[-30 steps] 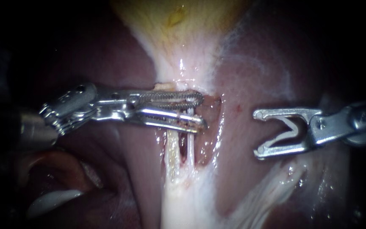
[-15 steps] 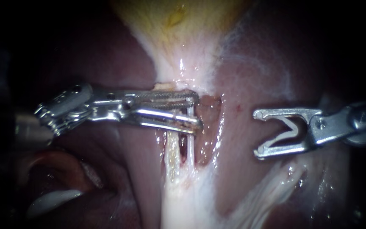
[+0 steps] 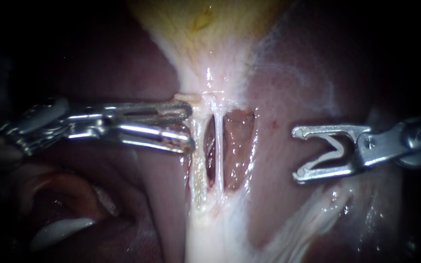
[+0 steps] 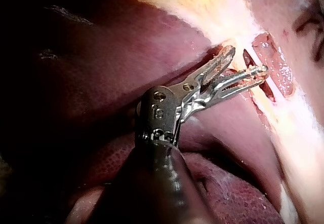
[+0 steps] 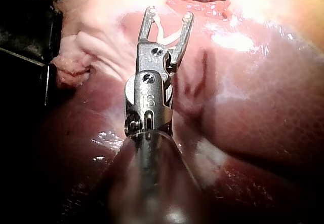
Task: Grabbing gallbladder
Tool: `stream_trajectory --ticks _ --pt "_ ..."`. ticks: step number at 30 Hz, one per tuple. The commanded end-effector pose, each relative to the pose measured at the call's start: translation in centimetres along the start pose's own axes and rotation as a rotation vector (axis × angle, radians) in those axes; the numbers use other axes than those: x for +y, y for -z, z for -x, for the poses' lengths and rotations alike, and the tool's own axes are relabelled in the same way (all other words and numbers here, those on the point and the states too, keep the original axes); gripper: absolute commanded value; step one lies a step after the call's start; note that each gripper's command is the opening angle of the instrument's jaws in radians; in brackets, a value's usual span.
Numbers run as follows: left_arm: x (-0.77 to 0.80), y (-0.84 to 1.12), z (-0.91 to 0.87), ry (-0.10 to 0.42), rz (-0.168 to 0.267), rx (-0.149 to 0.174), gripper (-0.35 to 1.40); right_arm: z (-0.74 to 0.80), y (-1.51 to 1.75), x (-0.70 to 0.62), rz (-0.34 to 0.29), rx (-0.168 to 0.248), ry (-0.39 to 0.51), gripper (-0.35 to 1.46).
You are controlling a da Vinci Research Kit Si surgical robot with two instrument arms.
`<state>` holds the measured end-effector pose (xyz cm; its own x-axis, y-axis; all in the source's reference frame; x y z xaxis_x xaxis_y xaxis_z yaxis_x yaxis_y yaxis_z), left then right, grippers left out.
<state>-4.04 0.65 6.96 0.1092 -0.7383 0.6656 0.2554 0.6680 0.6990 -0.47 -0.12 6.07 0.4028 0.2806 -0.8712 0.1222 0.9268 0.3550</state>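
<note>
The grab is not yet made. The gallbladder (image 3: 205, 22) lies at the far middle of the scene, a yellowish body that narrows toward the near side into a pale, glistening neck. From that neck two thin tubes (image 3: 217, 146) run nearward across a small window of dark tissue. The left instrument (image 3: 190, 127) reaches in from the left with its tool level. Its two jaws stand a little apart with a narrow gap showing between them, and their tips sit just left of the nearer-left tube and just below the neck. In the left wrist view the gap also looks bare, so I judge that this tool holds nothing. The right instrument (image 3: 296, 153) hangs well to the right over the liver (image 3: 288, 83). Its tool is spread wide, clear of the tubes, and it grips no tissue. What is left, by my reading, is only the end of the step: the left tool, already at the tissue by the neck, must be closed on it without catching the tubes.
</note>
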Motion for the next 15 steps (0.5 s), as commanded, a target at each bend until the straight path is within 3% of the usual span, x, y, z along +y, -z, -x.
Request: stream_trajectory --ticks 1,8,15 --pt "0.01 0.03 0.0 0.0 0.0 -0.002 0.52 0.0 0.0 0.0 0.0 0.0 0.0 0.39" --pt "0.15 0.15 0.04 0.013 0.021 -0.008 0.67 0.0 0.0 0.0 0.0 0.0 0.0 0.39" --pt "0.26 0.15 0.03 -0.01 0.031 -0.009 0.74 0.0 0.0 0.0 0.0 0.0 0.0 0.39"
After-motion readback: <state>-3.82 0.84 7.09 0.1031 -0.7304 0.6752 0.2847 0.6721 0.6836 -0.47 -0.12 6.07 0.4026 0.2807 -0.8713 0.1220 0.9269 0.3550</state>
